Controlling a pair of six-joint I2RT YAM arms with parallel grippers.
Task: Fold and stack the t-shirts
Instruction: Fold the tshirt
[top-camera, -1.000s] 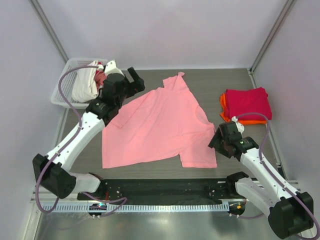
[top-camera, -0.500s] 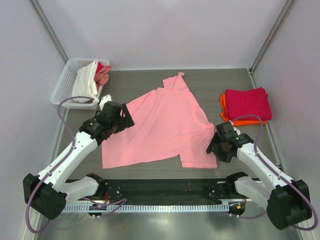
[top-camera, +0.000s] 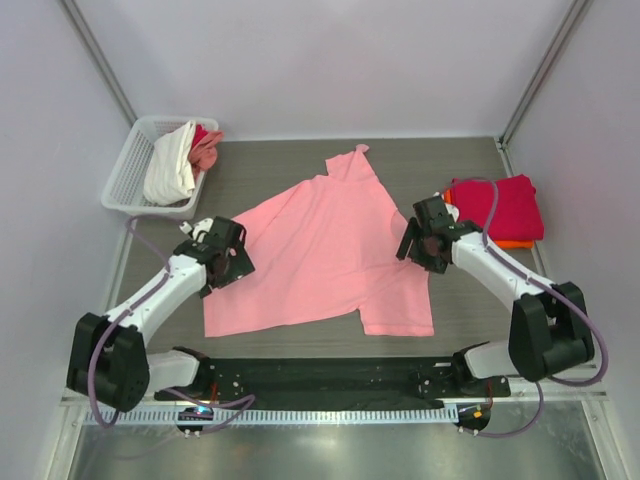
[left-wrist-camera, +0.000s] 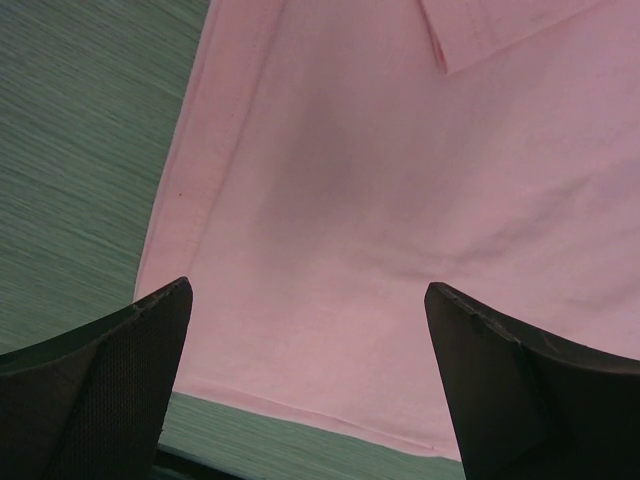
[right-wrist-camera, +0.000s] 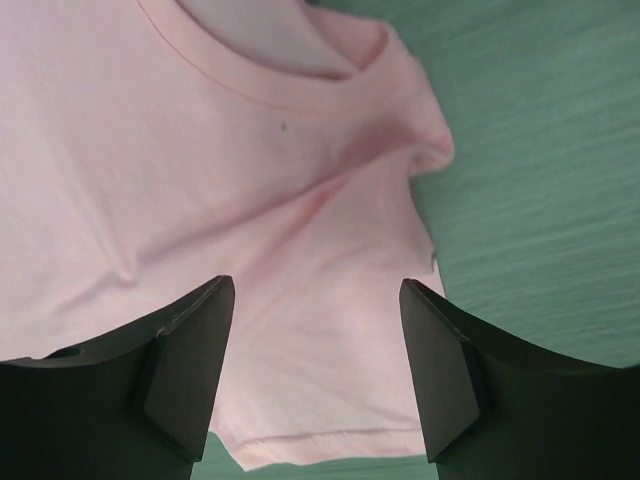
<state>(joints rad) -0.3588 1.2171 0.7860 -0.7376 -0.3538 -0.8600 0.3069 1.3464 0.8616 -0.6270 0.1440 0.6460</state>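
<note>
The large salmon-pink t-shirt (top-camera: 320, 250) lies spread flat mid-table, collar towards the right. My left gripper (top-camera: 226, 264) hangs over its left edge, open; in the left wrist view the gripper (left-wrist-camera: 308, 290) frames bare pink cloth (left-wrist-camera: 380, 200) with the hem just below. My right gripper (top-camera: 416, 240) is open over the shirt's right side near the collar; in the right wrist view the gripper (right-wrist-camera: 315, 290) spans the shoulder cloth (right-wrist-camera: 300, 210), below the collar (right-wrist-camera: 260, 80). A folded crimson t-shirt (top-camera: 497, 205) rests on an orange one (top-camera: 505, 243) at the right.
A white lattice basket (top-camera: 128, 170) stands at the back left with a white shirt (top-camera: 170, 165) and a coral-pink one (top-camera: 207, 146) in it. A black rail (top-camera: 320, 378) runs along the near edge. Frame posts rise at both back corners.
My left arm has swung from the basket down to the shirt's left edge. My right arm has moved from the shirt's near right corner away towards the collar, its jaws a little wider.
</note>
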